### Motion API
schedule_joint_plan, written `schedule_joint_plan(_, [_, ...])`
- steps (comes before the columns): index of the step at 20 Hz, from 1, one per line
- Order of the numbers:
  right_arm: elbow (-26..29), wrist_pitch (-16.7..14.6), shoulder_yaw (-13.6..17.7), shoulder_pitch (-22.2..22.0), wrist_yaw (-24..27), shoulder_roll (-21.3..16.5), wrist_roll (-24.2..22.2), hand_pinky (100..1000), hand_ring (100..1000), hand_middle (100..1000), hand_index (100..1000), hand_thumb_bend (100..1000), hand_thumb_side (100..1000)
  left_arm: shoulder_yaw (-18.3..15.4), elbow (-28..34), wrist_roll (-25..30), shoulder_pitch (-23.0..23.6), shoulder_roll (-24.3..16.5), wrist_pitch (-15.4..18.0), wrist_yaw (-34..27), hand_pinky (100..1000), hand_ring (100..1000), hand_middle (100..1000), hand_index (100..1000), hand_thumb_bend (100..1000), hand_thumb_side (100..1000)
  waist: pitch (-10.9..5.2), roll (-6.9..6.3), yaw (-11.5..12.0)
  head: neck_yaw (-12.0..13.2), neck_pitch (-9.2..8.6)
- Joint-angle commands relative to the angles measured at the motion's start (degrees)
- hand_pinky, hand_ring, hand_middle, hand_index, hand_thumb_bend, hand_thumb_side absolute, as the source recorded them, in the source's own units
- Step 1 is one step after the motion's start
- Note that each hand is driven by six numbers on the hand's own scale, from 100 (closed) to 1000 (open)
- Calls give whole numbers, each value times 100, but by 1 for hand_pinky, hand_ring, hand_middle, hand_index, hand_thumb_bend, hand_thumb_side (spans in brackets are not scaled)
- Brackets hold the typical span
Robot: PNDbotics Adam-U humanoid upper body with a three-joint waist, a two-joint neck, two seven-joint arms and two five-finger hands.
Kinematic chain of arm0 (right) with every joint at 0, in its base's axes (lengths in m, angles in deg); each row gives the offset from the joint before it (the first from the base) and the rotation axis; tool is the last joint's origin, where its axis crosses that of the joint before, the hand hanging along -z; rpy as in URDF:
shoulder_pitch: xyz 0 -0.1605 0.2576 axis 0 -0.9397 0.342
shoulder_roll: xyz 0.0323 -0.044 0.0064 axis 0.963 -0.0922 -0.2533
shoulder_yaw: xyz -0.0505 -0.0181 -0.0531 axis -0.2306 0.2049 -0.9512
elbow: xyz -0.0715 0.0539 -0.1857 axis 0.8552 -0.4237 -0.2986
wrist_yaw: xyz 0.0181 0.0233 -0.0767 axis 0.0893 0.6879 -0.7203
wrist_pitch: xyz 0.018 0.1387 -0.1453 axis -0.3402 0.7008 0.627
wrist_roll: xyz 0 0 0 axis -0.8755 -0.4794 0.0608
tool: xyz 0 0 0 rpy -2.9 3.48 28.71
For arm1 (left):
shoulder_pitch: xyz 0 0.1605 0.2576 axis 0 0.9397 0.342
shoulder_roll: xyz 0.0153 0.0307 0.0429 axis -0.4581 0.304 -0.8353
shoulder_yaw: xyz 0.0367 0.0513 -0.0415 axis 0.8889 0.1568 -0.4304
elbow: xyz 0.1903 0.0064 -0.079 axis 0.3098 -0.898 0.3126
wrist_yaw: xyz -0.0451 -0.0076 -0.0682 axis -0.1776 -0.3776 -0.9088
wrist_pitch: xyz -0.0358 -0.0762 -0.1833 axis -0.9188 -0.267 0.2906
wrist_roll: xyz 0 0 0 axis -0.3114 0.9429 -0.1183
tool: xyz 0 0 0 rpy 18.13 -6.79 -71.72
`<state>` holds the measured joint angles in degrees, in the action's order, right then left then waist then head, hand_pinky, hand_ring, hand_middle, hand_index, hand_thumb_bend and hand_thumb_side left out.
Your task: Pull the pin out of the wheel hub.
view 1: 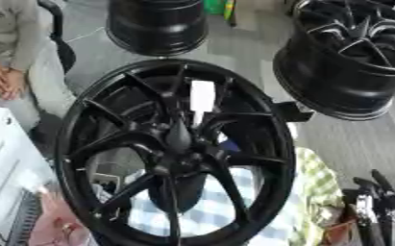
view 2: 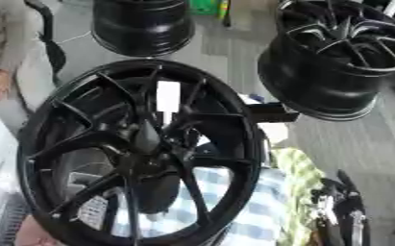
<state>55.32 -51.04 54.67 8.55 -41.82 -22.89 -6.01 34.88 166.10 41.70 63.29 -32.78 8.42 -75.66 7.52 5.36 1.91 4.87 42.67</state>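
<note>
Seeing my right hand [view 1: 377, 206] low, fingers unreadable, wheel hub [view 1: 177, 153] to its left; reaching blind risks missing the pin.

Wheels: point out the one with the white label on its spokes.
It is the large black wheel nearest the camera, facing it, with a white label above its hub. The two wheels behind show none.

A large black wheel [view 2: 137, 153] stands over a checked cloth [view 2: 242, 211], with the right hand [view 2: 339, 211] resting at the lower right.
</note>
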Motion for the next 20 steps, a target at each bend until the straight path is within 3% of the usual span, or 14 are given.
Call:
schedule_joint_plan(1, [59,7,42,14,-11,-51,7,573,593,671,894,100,625,-105,120,-143,-18,-112,17,-67,853,813,825,906,563,651,-43,-40,-4,5,-54])
schedule_joint_plan(11, [55,-5,46,17,-7,-37,15,573,593,672,894,100,626,-234,923,-1028,145,384,245,-652,794,760,750,855,398,632,-39,-38,7,22,-60])
schedule_joint_plan(20, [49,-12,44,23,6,-18,25,572,593,672,894,100,626,-397,1838,-2559,335,1713,316,-1606,749,725,709,822,242,627,-30,-19,45,33,-60])
